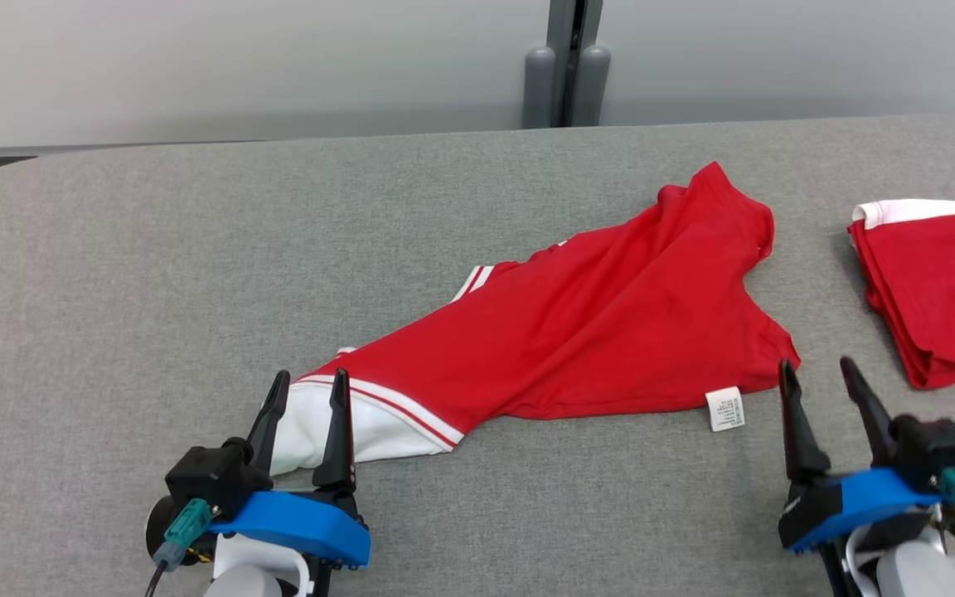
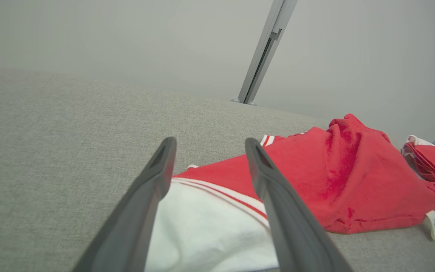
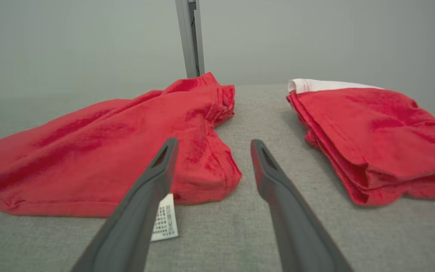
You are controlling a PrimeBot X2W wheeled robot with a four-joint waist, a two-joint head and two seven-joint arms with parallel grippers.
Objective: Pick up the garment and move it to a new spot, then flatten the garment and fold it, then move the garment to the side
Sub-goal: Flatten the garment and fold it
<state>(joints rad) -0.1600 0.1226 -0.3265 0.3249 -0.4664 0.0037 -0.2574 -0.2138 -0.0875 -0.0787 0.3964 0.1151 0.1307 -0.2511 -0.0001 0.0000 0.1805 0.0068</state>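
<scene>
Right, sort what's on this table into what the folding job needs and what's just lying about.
For the job:
- red garment, lying unfolded mid-table
- left gripper, open at its white end
- right gripper, open by its near corner

Lying about:
- folded red stack, at the right of the table
- grey post, behind the table

Folded red garment (image 1: 938,290) — shorts, perhaps
</scene>
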